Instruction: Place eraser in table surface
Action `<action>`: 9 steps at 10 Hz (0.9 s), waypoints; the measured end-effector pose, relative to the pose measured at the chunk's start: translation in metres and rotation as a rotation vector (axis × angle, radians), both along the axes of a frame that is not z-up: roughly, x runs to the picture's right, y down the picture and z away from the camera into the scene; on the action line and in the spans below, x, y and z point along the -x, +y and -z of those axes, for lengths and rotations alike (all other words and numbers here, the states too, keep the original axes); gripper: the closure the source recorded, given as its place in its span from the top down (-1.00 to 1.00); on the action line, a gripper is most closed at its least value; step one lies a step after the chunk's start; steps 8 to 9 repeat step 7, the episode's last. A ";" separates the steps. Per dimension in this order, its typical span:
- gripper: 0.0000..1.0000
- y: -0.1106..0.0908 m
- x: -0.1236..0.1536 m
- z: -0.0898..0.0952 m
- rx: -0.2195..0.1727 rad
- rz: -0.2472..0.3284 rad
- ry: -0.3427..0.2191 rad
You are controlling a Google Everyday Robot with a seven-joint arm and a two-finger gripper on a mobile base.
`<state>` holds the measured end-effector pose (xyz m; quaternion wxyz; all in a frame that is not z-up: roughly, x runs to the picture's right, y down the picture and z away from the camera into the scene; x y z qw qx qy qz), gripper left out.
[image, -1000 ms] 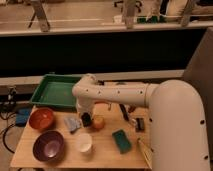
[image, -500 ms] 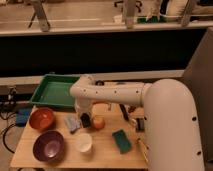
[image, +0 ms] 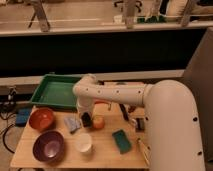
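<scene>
My white arm reaches from the right across the light tan wooden table surface (image: 102,150) and bends down near the green tray. The gripper (image: 86,118) hangs low over the table's middle, between a blue-grey crumpled thing (image: 72,123) and a small orange object (image: 98,122). A small dark shape sits at the gripper's tip, just above or on the wood. It looks like the eraser (image: 86,120), but I cannot separate it from the gripper or tell whether it touches the table.
A green rimmed tray (image: 50,95) stands at the back left. An orange-red bowl (image: 41,119), a purple bowl (image: 48,146) and a white cup (image: 83,142) fill the left front. A teal pad (image: 121,141) and a dark striped block (image: 141,124) lie on the right.
</scene>
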<state>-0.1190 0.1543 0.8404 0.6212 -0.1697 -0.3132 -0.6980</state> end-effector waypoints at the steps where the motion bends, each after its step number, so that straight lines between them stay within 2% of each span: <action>1: 0.51 0.000 -0.001 0.000 0.001 -0.007 -0.003; 2: 0.60 -0.002 -0.002 0.001 0.003 -0.013 -0.007; 4: 0.60 -0.003 -0.003 0.003 0.005 -0.023 -0.021; 6: 0.60 -0.007 -0.003 0.009 -0.015 -0.032 -0.059; 7: 0.60 -0.009 -0.004 0.011 -0.027 -0.039 -0.067; 9: 0.60 -0.009 -0.004 0.011 -0.027 -0.039 -0.067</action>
